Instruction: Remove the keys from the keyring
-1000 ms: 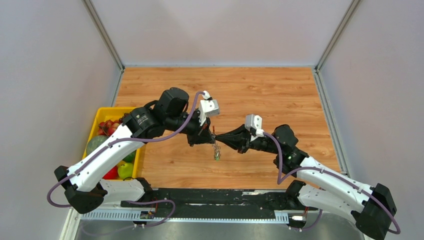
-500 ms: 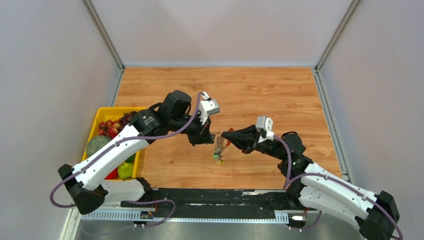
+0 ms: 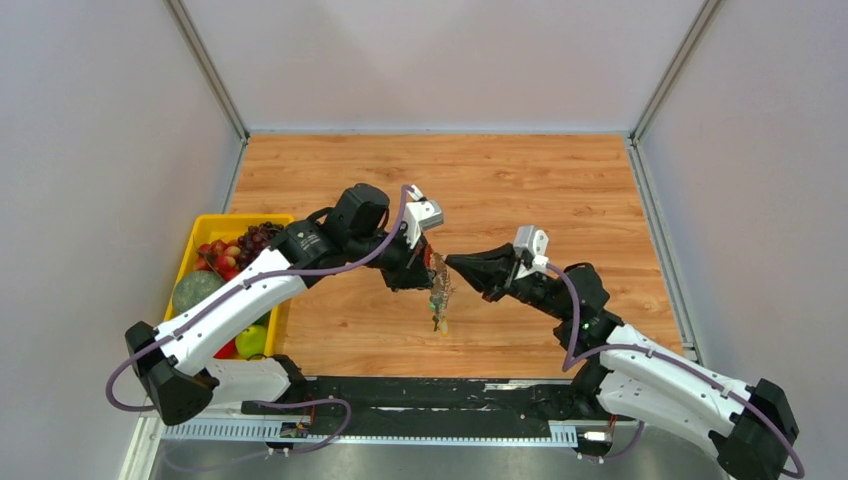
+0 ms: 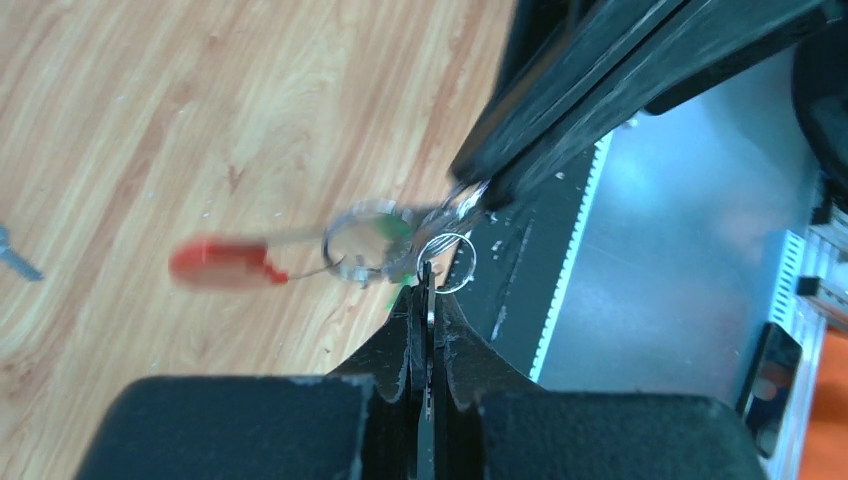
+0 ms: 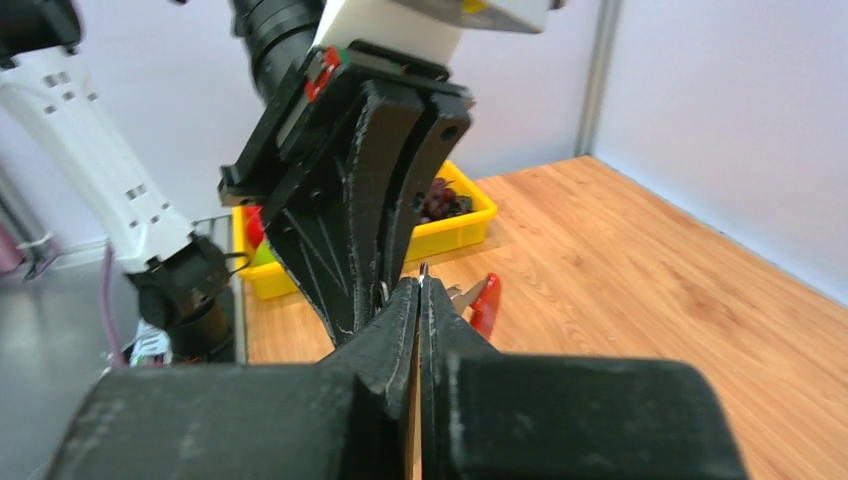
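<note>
The key bunch (image 3: 439,296) hangs above the table between both grippers. My left gripper (image 3: 424,268) is shut on a thin metal key blade, seen edge-on between its fingertips (image 4: 428,290). Wire rings (image 4: 362,241), a green tag (image 4: 396,229) and the blurred red piece (image 4: 224,263) of the keyring hang just beyond. My right gripper (image 3: 451,263) is shut on a silver part of the keyring (image 4: 468,196); a metal sliver sticks out of its tips (image 5: 424,272), with the red piece (image 5: 486,300) beside it. A loose blue-grey key (image 4: 10,262) lies on the table.
A yellow bin (image 3: 193,258) of fruit stands at the table's left edge, also seen in the right wrist view (image 5: 462,214). The wooden table (image 3: 520,180) has grey walls on three sides. A black rail (image 3: 430,395) runs along the near edge.
The right gripper drew back slightly to the right and the left gripper came down a little. The bunch moved slightly right and still hangs between the two tips.
</note>
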### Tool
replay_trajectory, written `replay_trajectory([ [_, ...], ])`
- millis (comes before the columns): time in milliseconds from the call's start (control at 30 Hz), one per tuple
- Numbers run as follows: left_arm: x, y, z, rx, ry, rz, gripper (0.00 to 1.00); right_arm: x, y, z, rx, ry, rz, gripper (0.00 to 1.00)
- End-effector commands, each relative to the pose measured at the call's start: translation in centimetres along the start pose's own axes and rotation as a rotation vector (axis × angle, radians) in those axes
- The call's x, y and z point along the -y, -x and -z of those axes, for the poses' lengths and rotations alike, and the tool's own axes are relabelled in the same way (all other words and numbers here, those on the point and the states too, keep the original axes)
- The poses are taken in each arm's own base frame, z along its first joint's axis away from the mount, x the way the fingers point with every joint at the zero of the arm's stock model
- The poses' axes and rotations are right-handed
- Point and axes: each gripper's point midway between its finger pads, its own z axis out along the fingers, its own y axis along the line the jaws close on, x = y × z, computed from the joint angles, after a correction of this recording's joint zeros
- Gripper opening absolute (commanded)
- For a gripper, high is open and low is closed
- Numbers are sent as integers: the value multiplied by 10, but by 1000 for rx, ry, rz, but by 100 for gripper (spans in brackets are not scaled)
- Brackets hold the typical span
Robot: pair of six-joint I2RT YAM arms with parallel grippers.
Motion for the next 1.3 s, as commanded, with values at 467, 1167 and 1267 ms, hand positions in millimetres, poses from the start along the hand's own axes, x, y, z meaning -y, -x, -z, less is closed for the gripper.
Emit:
replay_trajectory([
  [467,-179,3,-8,194,539,261,1,94,36,64,153,-646,27,0],
  [1167,-314,-36,-49,211,741,442,90,111,-11,39,-102,-674,24,0],
  [1267,-298,-20,-26,303,754,408,99,119,-24,31,-167,-698,-6,0],
])
